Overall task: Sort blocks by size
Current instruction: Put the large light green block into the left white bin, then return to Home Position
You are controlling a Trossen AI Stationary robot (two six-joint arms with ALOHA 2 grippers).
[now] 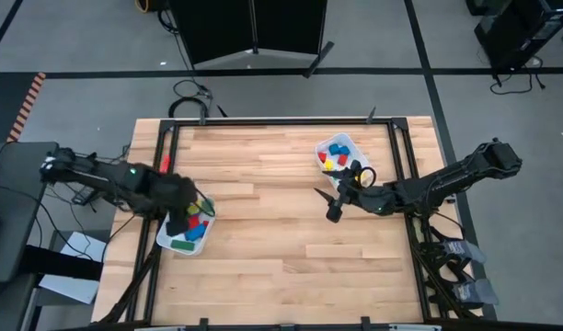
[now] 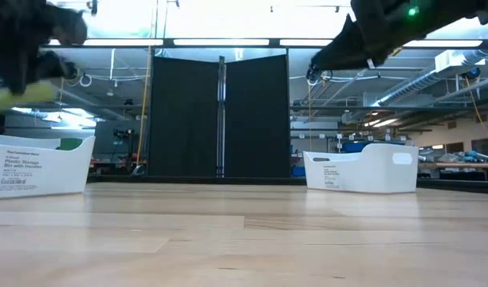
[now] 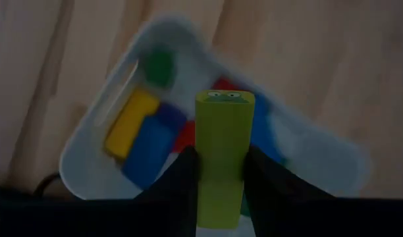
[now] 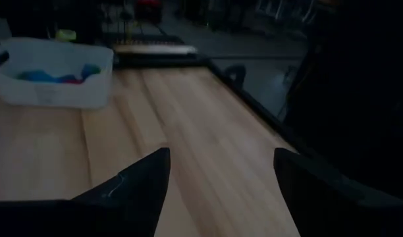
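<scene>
My left gripper (image 3: pixel 221 161) hangs over the left white tray (image 3: pixel 89 141) and is shut on a yellow-green bar block (image 3: pixel 222 125). That tray (image 1: pixel 164 237) sits at the table's left edge and holds green, yellow, blue and red blocks (image 3: pixel 145 135). In the low view the held block (image 2: pixel 21 96) shows blurred above the tray (image 2: pixel 37 163). My right gripper (image 1: pixel 330 204) hovers open over the table's middle right, with nothing between its fingers (image 4: pixel 145 184). A second white tray (image 1: pixel 348 145) with small blocks stands at the far right. My left gripper pinches the bar's two long sides (image 3: pixel 221 174) between its two fingers, near the middle of its length. The fingers point steeply down and stand across the bar, whose ends stick out to either side of the fingers. The bar is lifted clear above the tray.
Bare wooden tabletop (image 1: pixel 272 248) lies between the two trays. A dark metal frame (image 1: pixel 263 121) runs along the table's far and side edges. In the low view the right tray (image 2: pixel 360 169) stands on the table, with dark panels (image 2: pixel 220 112) in the room behind.
</scene>
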